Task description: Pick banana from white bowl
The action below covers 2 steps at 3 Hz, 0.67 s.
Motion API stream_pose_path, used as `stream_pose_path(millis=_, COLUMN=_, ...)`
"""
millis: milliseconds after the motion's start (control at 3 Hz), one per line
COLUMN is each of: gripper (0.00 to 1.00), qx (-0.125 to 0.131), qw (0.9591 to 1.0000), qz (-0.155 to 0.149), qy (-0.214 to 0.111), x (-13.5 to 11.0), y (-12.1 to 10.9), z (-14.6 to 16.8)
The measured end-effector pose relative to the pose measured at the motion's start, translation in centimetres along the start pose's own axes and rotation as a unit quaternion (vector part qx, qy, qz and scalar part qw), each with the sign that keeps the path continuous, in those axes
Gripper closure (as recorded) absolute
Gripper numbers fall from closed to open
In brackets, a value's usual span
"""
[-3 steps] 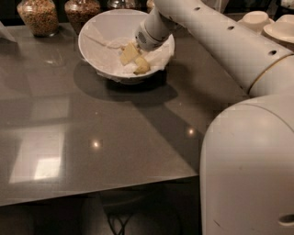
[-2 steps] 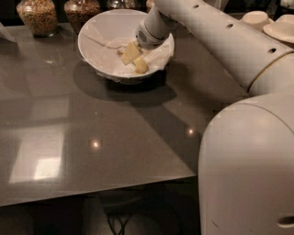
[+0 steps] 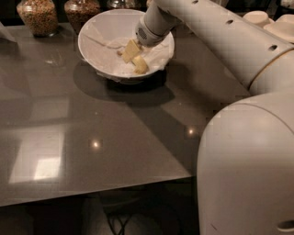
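The white bowl point(image 3: 92, 46) stands at the back middle of the grey table, lined with crumpled white paper. My gripper point(image 3: 135, 57) reaches down into its right half from the upper right, with its tip low over the paper. A small rounded yellow shape point(image 3: 140, 67) at the gripper's tip looks like the banana. It is barely covered by the gripper. I cannot tell whether it is held.
Two glass jars of grains point(image 3: 39, 16) point(image 3: 81, 11) stand behind the bowl at the left. Cream bowls and plates point(image 3: 259, 18) are stacked at the back right. My white arm and base point(image 3: 248, 170) fill the right side. The table's front edge point(image 3: 92, 190) runs near the bottom.
The gripper has shifted slightly inside the bowl, staying low over the paper. The bowl has not moved.
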<state>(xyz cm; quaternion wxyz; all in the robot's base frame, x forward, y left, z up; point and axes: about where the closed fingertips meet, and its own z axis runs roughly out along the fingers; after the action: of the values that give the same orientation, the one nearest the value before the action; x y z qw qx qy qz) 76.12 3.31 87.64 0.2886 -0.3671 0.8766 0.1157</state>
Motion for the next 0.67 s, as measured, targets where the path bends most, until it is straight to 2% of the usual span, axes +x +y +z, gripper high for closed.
stream_pose_path(millis=667, gripper=0.41, qx=0.008, qw=0.9999, qz=0.003, qy=0.013, x=0.94, y=-0.42, z=0.18)
